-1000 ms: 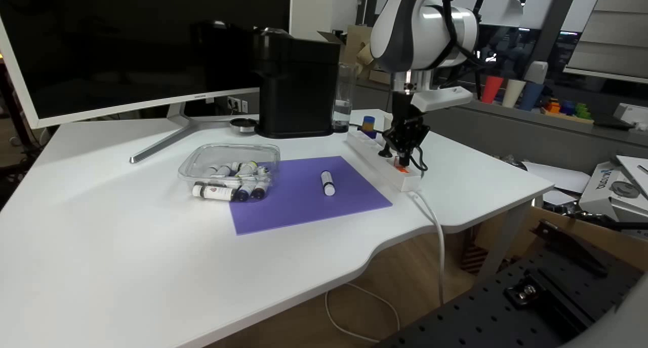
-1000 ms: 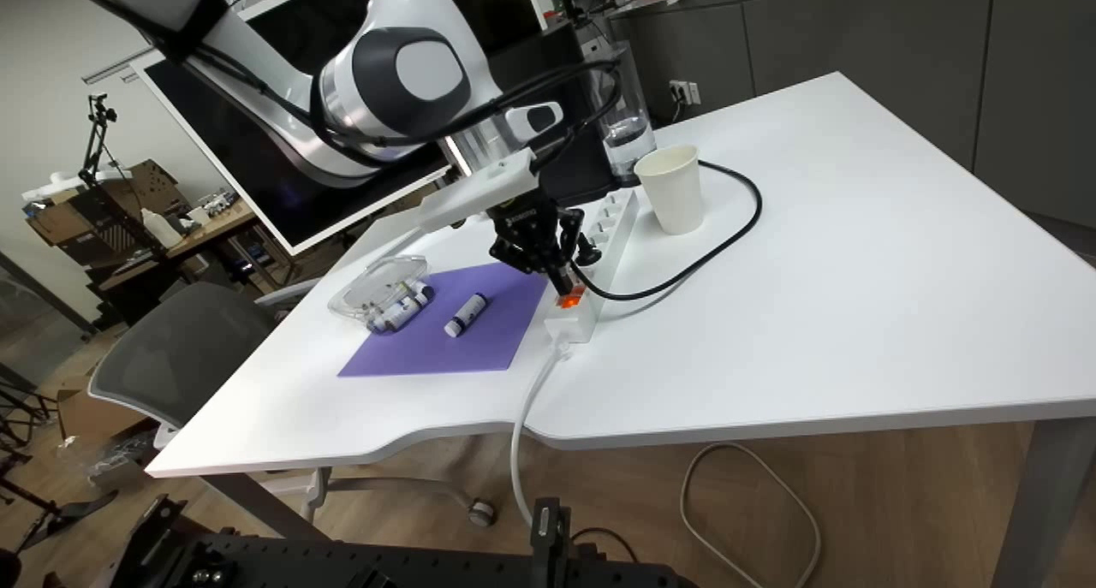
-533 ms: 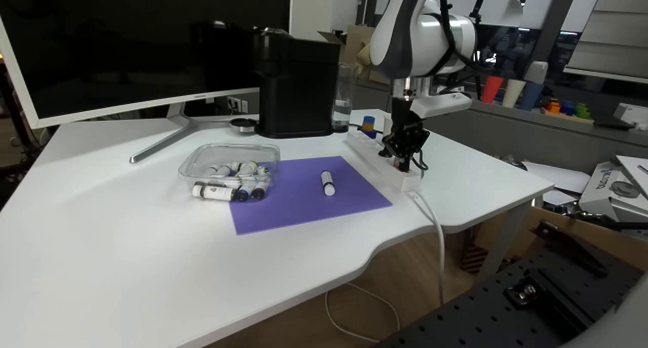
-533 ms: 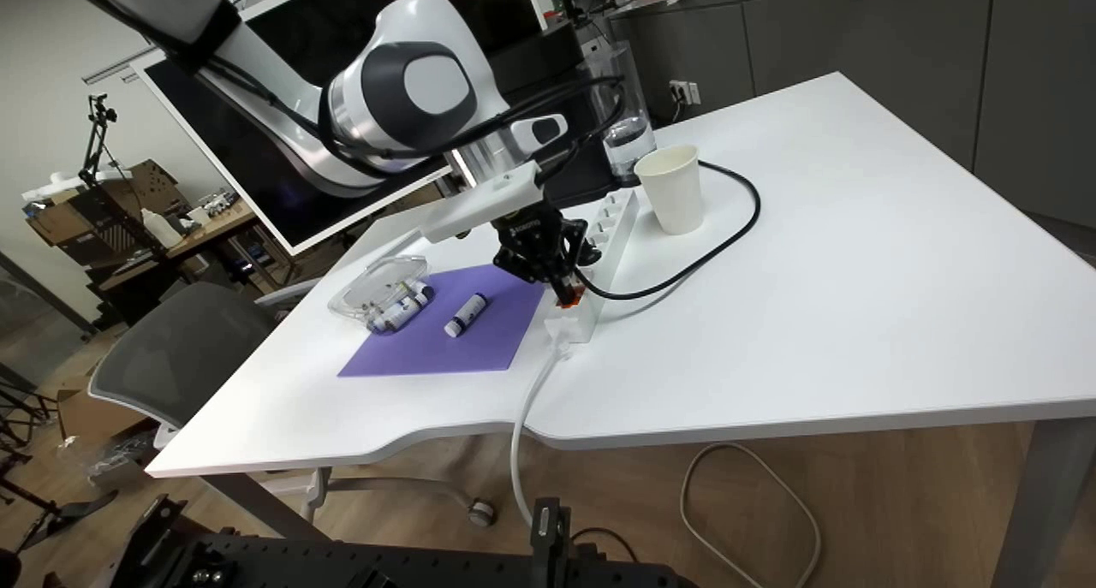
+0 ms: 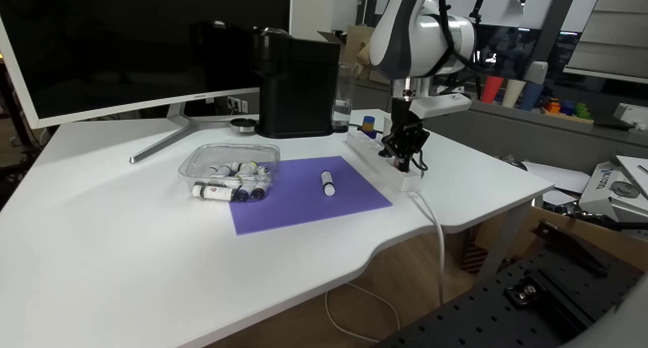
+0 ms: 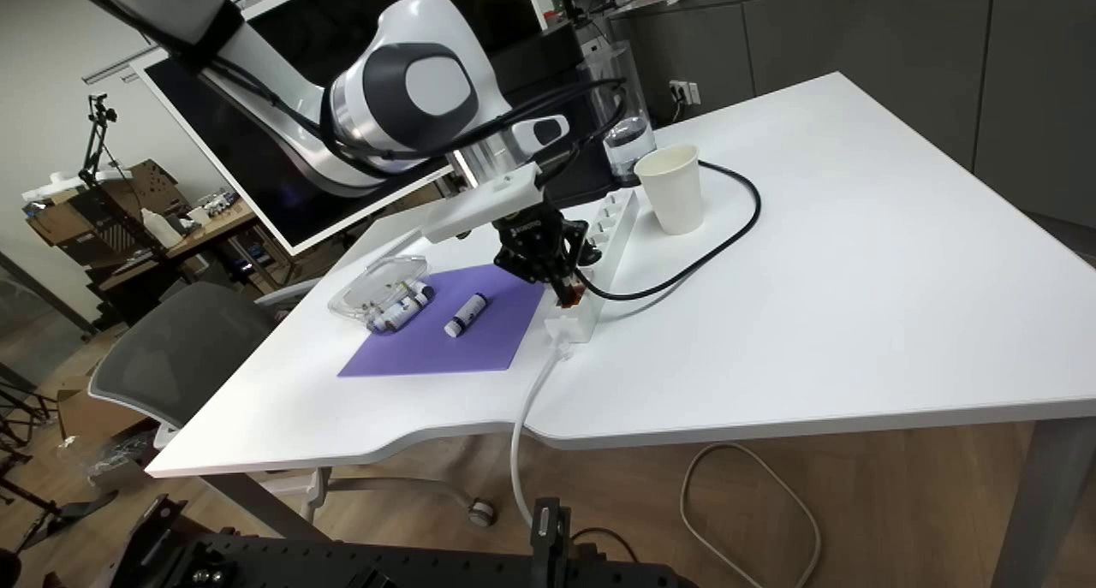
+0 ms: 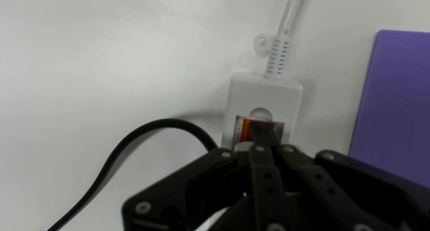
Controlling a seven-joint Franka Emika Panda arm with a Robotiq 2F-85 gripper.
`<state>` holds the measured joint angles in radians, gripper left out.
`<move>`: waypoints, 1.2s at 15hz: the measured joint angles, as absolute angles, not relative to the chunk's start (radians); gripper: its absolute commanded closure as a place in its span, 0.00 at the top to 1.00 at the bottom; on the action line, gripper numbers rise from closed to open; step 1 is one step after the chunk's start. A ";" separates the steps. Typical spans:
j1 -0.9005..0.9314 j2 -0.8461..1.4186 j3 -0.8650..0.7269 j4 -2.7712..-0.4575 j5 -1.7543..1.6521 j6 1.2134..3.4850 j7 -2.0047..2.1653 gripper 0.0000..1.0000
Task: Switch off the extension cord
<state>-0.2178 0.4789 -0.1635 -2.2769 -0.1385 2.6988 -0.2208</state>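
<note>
The extension cord, a long narrow white power strip (image 5: 372, 155), lies along the right of the purple sheet in an exterior view. Its near end (image 6: 571, 327) and white cable (image 6: 524, 417) show in an exterior view too. In the wrist view its end (image 7: 265, 93) holds a red-orange switch (image 7: 245, 130) in a recess, partly covered by my fingertips. My gripper (image 7: 263, 131) is shut with nothing between the fingers. It points down, tips at the switch and apparently pressed on it; it also shows in the exterior views (image 5: 403, 168) (image 6: 567, 297). A dark plug (image 6: 589, 252) sits just behind.
A black cable (image 7: 134, 131) loops beside the gripper. A white paper cup (image 6: 672, 190) and a glass with water (image 6: 628, 134) stand near the strip's far end. The purple sheet (image 5: 304, 201) bears a white cylinder (image 5: 328, 183); a clear container (image 5: 230, 160) stands beside, a black machine (image 5: 298, 84) behind.
My gripper has moved down a little onto the switch and then stayed nearly still. The switch, bright orange a second ago in an exterior view, now looks darker. The strip has not moved.
</note>
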 measured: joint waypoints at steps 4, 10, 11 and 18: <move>-0.216 0.478 -0.162 -2.277 -0.138 2.699 -0.221 0.00; -0.193 0.391 -0.150 -2.337 -0.139 2.740 -0.221 0.26; -0.187 0.355 -0.149 -2.360 -0.139 2.750 -0.221 0.27; -0.167 0.076 -0.139 -2.512 -0.131 2.660 -0.215 0.73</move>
